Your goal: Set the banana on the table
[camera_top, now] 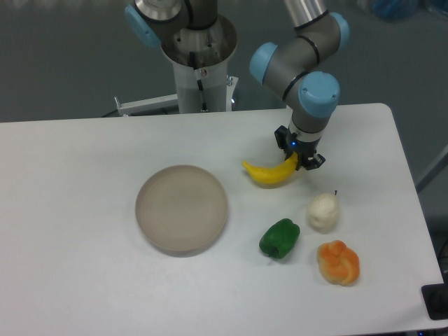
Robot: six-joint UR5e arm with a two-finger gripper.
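So the banana looks like a light, stiff plastic toy with smooth, probably slippery skin, so pinching it near one tapered end like this seems fine, though I'd guess it could swivel in the grip. The gripper is pinching its right-hand tip, with the rest of the fruit curving out to the left and below. It sits low over the white desk, right of the round plate and above the green pepper; can't tell if it's touching down yet.
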